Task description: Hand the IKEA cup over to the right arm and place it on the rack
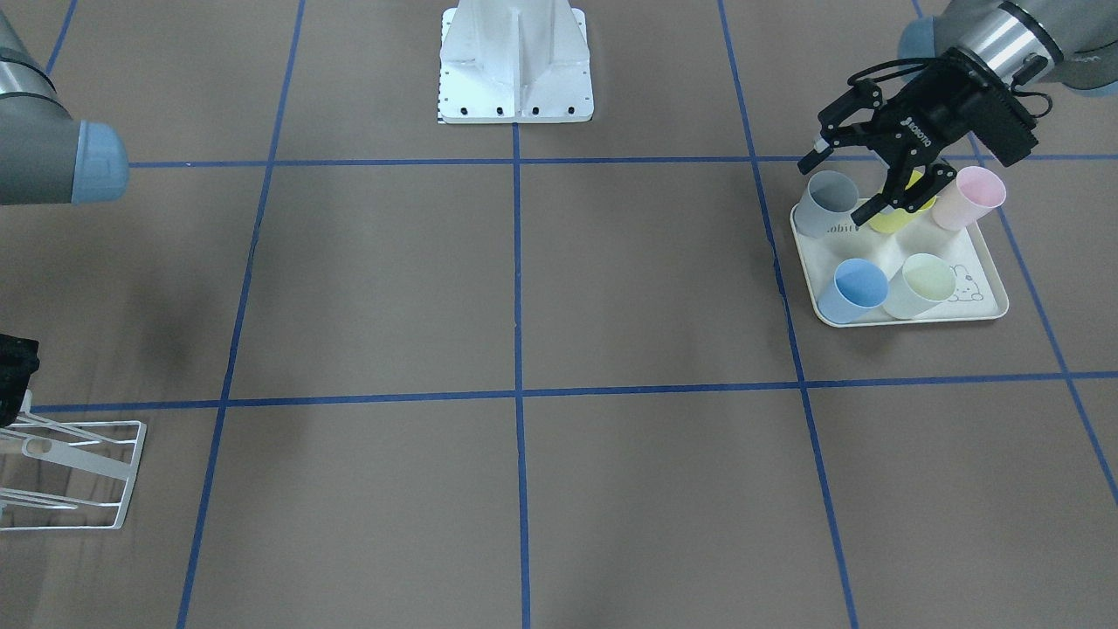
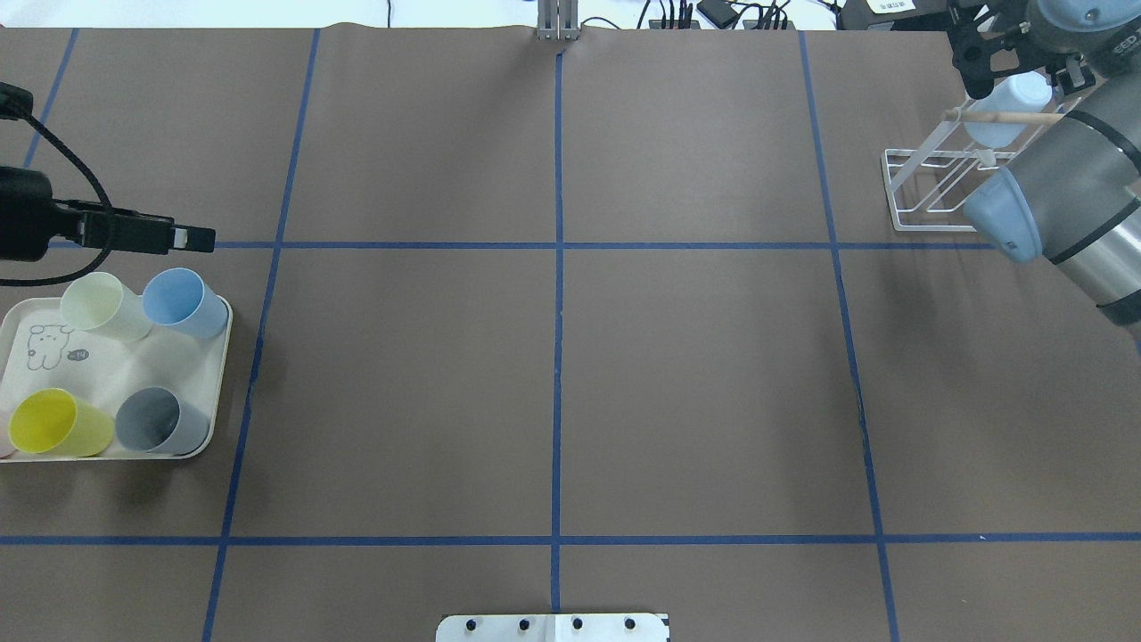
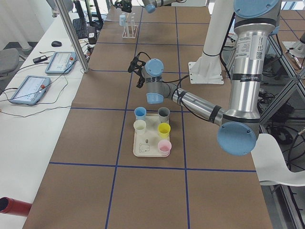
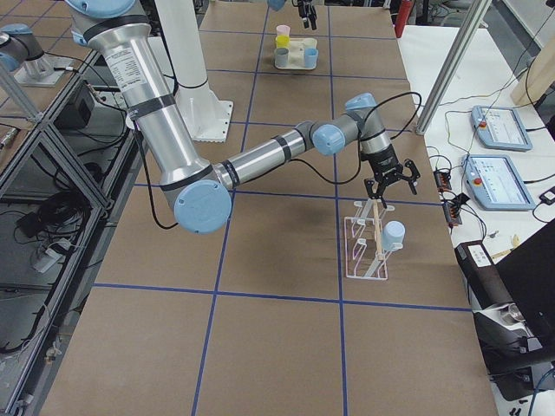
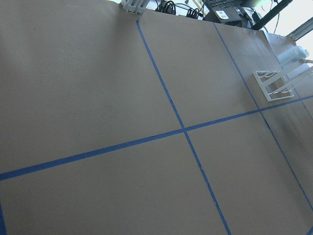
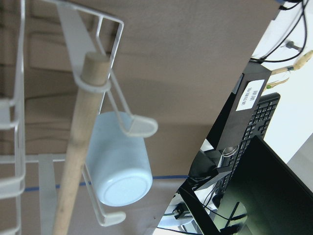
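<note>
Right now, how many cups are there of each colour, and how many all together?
Grey cup: 1
Yellow cup: 1
Pink cup: 1
Blue cup: 1
Pale green cup: 1
Pale blue cup, on the rack: 1
Total: 6 cups, 5 of them on the tray.

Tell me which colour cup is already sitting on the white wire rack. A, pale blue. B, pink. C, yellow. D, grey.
A: the right wrist view shows a pale blue cup hanging bottom-out on a prong of the rack, just beside its wooden dowel. The yellow, pink and grey cups stand on the tray at the other end of the table.
</note>
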Controlling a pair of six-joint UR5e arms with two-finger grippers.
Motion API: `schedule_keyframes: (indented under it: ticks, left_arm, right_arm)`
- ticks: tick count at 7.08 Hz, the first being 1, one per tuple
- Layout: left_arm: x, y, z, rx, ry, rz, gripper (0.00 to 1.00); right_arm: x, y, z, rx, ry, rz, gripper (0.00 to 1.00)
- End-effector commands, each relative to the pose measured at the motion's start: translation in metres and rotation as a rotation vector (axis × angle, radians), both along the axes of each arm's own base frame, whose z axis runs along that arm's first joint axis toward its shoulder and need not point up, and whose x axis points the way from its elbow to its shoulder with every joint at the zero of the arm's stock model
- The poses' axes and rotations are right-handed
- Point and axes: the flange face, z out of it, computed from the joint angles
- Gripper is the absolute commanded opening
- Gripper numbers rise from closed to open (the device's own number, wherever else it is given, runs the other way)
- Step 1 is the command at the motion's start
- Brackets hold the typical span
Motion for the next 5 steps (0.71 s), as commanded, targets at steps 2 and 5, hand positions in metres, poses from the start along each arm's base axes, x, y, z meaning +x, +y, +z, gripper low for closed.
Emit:
schedule_keyframes:
  ticks: [2,5]
  left_arm:
    - [-0.056,0.007,0.082,0.120,-0.230,-0.105,1.00]
    - [-0.059,-0.007,0.156,0.073,-0.387,-0.204,1.00]
  right_arm:
    - [-0.006,0.045,-0.045,-0.099,-0.409,0.242,0.99]
    - [-0.045,0.103,-0.083,-0.309,-0.751,0.415,0.99]
